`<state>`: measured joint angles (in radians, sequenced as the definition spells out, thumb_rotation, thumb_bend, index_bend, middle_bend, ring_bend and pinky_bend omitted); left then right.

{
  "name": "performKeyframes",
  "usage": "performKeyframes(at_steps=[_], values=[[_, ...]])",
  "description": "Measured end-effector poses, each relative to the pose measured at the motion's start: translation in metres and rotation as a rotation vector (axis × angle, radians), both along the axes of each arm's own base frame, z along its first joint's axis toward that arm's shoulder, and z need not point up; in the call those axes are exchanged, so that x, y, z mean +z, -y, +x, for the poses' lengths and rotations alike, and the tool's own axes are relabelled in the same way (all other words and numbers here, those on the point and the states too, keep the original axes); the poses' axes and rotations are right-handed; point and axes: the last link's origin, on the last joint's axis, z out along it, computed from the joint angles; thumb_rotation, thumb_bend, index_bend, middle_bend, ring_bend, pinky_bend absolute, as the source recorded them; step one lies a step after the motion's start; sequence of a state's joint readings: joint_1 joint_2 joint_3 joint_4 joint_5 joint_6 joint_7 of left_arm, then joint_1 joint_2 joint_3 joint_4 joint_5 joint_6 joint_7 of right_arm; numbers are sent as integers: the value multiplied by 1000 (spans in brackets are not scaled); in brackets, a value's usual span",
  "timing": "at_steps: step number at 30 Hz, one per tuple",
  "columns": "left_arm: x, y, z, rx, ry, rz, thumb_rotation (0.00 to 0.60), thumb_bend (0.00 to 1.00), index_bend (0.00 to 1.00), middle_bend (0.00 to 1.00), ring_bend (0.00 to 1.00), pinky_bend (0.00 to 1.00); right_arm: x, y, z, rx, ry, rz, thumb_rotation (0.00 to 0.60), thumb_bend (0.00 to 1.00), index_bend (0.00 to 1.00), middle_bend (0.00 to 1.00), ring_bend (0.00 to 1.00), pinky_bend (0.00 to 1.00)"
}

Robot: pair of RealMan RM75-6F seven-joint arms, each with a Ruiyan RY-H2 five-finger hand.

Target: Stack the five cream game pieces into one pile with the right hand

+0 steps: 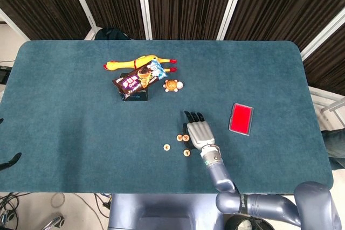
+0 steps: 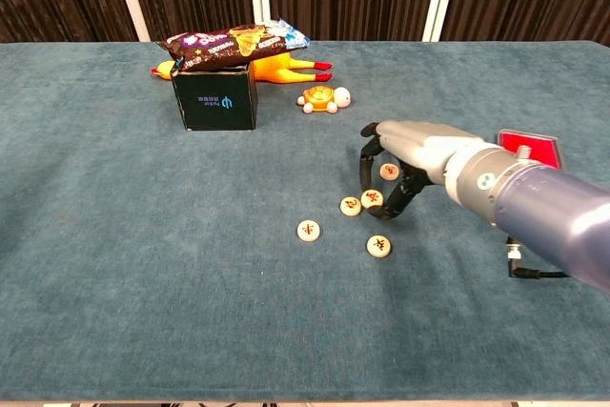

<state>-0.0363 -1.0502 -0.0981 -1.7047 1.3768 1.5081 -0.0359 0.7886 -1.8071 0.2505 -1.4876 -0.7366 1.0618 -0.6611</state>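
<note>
My right robot hand pinches one cream game piece between thumb and fingertips, knuckles up, palm arched over the tabletop. The piece sits just beside a second piece, probably so it can be set on top as the base of the pile. A third piece lies under the palm, a fourth nearer me, a fifth off to the left; none is stacked yet. The pieces are round discs lying flat, red-marked faces up, so they have no long axis; the held one appears tilted slightly toward me. My left robot hand is out of sight in the chest view, with only its fingertips showing at the far left edge of the head view.
</note>
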Motion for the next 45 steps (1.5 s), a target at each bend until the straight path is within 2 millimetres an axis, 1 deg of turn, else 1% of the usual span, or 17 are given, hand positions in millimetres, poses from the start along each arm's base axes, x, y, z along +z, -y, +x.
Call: performKeyframes(at_steps=[10, 22, 45], values=[[1, -1, 0, 0, 1, 2, 600, 159, 133, 0, 0, 69, -10, 0, 13, 23, -11, -3, 600, 380, 534, 0, 0, 0], [1, -1, -1, 3, 2, 2, 600, 159, 133, 0, 0, 68, -14, 3, 14, 21, -27, -4, 600, 379, 532, 0, 0, 0], [2, -1, -1, 3, 5, 3, 600, 159, 135, 0, 0, 69, -16, 3, 18, 19, -36, 0, 600, 380, 456, 0, 0, 0]])
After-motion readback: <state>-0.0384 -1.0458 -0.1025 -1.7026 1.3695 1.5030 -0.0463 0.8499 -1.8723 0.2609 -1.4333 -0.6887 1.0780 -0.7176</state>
